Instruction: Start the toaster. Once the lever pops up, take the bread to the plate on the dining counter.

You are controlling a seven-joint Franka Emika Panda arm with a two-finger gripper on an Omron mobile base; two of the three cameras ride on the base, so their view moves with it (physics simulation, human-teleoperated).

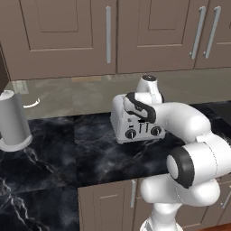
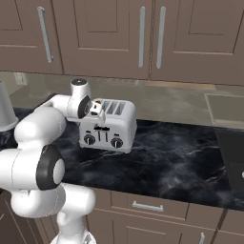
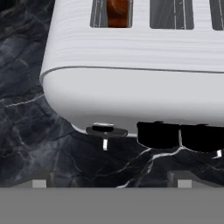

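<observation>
I have the gripper hovering just over the front of the toaster, jaws spread wide with nothing between them. In the hand view the bread sits down in the leftmost slot, and the black sliders lie just ahead of my fingertips. Judging by this, the toaster isn't started yet: pressing a lever, waiting, then carrying the toast to the plate all remain
</observation>
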